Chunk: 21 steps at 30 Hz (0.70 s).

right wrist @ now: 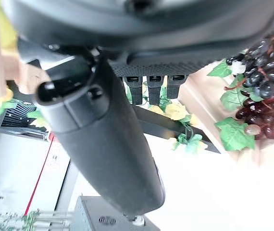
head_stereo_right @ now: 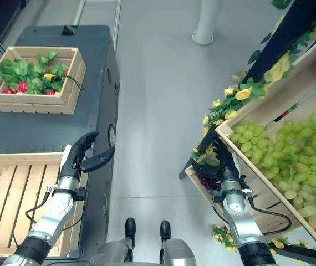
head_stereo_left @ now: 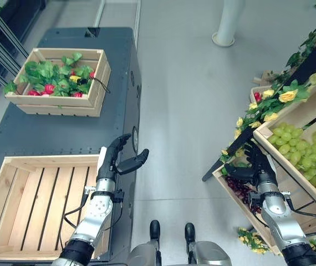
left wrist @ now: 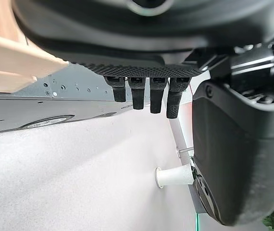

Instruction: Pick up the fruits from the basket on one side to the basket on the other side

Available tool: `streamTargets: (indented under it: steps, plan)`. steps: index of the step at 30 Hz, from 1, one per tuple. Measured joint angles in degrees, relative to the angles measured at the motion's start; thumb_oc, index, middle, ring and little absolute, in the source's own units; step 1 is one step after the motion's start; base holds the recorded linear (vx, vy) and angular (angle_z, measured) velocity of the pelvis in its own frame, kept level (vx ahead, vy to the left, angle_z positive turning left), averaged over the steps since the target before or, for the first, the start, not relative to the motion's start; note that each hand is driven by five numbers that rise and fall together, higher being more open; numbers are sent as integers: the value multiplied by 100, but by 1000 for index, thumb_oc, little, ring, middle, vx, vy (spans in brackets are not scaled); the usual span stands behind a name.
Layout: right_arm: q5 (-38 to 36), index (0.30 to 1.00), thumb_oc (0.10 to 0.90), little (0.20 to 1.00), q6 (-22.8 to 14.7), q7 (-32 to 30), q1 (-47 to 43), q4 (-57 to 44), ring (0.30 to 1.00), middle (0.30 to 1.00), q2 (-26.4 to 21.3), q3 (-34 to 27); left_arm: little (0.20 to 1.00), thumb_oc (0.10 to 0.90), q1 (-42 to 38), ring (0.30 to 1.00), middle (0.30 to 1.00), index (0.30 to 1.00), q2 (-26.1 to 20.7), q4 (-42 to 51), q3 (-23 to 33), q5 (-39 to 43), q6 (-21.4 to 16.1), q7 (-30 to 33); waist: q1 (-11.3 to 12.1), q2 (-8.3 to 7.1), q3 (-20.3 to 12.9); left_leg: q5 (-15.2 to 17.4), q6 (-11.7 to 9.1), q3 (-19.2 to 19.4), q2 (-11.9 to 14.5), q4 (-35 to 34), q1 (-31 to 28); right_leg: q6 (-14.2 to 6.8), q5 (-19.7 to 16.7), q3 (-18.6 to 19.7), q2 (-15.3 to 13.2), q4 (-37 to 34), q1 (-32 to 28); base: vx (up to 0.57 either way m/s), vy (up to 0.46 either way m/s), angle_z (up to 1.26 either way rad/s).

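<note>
A bunch of dark grapes (head_stereo_left: 239, 188) lies in the lower wooden crate (head_stereo_right: 266, 193) of the stand on the right. Above it, a tilted crate holds green grapes (head_stereo_left: 306, 153). My right hand (head_stereo_left: 256, 166) hovers open just above the dark grapes (right wrist: 267, 96), its fingers (right wrist: 149, 89) straight and holding nothing. An empty slatted crate (head_stereo_left: 36, 205) sits on the dark cart (head_stereo_left: 64, 133) at the lower left. My left hand (head_stereo_left: 113, 159) is open and empty over the cart's right edge, beside that crate, fingers (left wrist: 142, 96) straight.
A second crate (head_stereo_left: 58, 102) with green leaves and small red fruit stands at the cart's far end. Yellow flowers and leaves (head_stereo_left: 269, 105) trim the stand. A white post (head_stereo_left: 228, 22) rises from the grey floor between cart and stand.
</note>
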<state>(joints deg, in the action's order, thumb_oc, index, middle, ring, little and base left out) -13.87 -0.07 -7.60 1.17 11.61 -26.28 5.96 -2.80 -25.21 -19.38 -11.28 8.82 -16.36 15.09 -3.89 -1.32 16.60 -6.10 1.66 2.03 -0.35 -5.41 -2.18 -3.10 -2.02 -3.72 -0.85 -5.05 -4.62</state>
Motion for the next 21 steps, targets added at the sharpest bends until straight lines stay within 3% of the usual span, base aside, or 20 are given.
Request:
streamTargets:
  steps: [5, 8, 10, 14, 17, 21]
  plan:
    - [17, 900, 800, 900, 348, 828, 441, -4, 900, 900, -9, 337, 900, 800, 110, 900, 900, 900, -9, 0, 81, 3, 67, -48, 12, -6, -236, 1, 0, 21, 5, -9, -1, -32, 17, 27, 0, -1, 10, 4, -5, -1]
    - [230, 900, 800, 900, 556, 1718, 605, -4, 900, 900, -215, 399, 900, 800, 145, 900, 900, 900, -36, 0, 112, 6, 106, -122, 13, -22, -285, 1, 3, 50, 8, -9, 0, -50, 5, 49, -2, -1, 21, 14, -36, -7]
    - [282, 900, 800, 900, 737, 2534, 624, -3, 900, 900, -686, 543, 900, 800, 145, 900, 900, 900, -65, 0, 111, 57, 112, -198, 10, -71, -336, 0, 3, 55, 7, -10, 7, -54, 2, 56, -6, 0, 30, 15, -36, -3]
    - [445, 900, 800, 900, 746, 3534, 593, -6, 900, 900, -1248, 623, 900, 800, 135, 900, 900, 900, -196, 0, 84, 110, 114, -271, -6, -206, -458, 3, 5, 72, 21, -10, 27, -26, -14, 56, 4, 0, 50, 11, -18, -1]
    - [439, 900, 800, 900, 744, 4030, 569, -12, 900, 900, -1369, 642, 900, 800, 136, 900, 900, 900, -301, -1, 66, 123, 114, -318, 8, -267, -500, 2, 6, 73, 17, -9, 24, -23, -16, 40, 3, 0, 39, 32, -27, 4]
    - [386, 900, 800, 900, 713, 4138, 476, -25, 900, 900, -1320, 880, 900, 800, 138, 900, 900, 900, -296, -191, 62, 126, 113, -320, 27, -259, -506, 3, 5, 29, 8, -9, -15, -23, -14, 25, -4, -1, -2, 9, -6, 1]
